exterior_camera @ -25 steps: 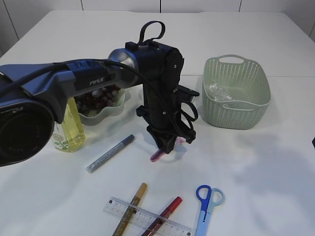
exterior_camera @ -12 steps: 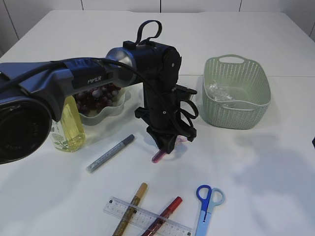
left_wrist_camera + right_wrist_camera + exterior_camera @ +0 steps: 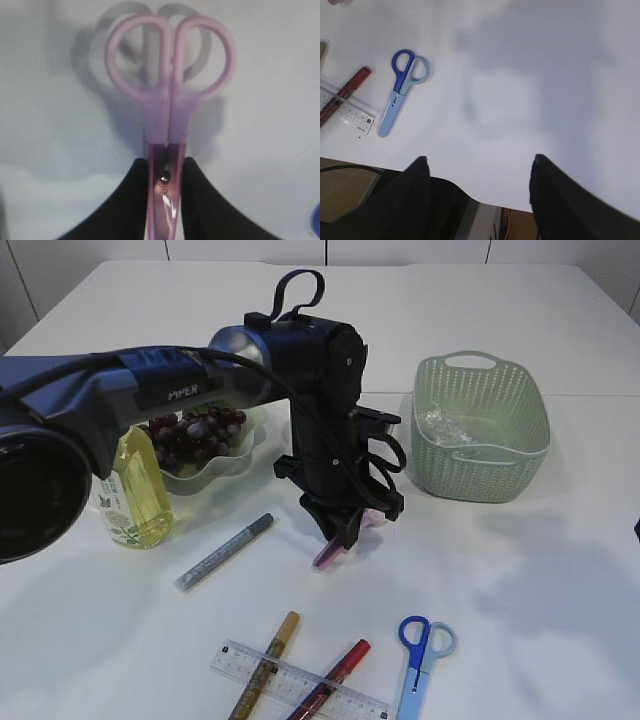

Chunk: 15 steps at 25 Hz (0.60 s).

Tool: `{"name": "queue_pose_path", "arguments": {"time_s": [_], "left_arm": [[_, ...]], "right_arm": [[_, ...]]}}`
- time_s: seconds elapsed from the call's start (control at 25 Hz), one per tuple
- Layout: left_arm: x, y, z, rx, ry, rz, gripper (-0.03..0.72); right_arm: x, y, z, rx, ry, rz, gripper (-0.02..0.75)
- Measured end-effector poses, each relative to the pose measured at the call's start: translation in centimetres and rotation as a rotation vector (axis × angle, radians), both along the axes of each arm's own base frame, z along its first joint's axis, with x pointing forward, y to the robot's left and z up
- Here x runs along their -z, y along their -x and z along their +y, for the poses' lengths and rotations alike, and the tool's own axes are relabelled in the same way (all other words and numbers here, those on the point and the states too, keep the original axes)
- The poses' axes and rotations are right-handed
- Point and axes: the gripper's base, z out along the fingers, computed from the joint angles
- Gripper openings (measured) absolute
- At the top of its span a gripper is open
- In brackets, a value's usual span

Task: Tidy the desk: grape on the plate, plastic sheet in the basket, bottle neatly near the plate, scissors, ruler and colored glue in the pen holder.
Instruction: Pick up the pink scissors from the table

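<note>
The exterior camera looks down at a slant from the front, taking in the whole white table (image 3: 540, 570). The left wrist camera looks straight down, very near, toward 12 o'clock. The right wrist camera, higher, shares the blue scissors (image 3: 400, 90) at the exterior's 6 o'clock.

The right half of the white counter (image 3: 560, 570) lies bare, from below the pale green woven plastic basket (image 3: 482, 430) to the lower right corner. The dark left arm (image 3: 300, 390) blocks the frame's centre. Along the bottom edge, the blue-handled scissors (image 3: 420, 652), clear plastic ruler (image 3: 300, 681) and glue pens crowd the way.
</note>
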Motion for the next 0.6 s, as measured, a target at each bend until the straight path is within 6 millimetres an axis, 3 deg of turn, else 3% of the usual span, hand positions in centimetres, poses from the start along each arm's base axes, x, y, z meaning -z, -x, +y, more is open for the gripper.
{"name": "queue_pose_path", "arguments": {"time_s": [0.12,0.6], "left_arm": [[-1.2,0.2,0.2,0.0,0.009,-0.01,0.128],[-2.8,1.5,1.3,-0.002,-0.006,0.01,0.129]], "right_arm": [[0.0,0.0,0.0,0.0,0.0,0.0,0.49],[0.0,0.0,0.0,-0.002,0.0,0.0,0.49]]}}
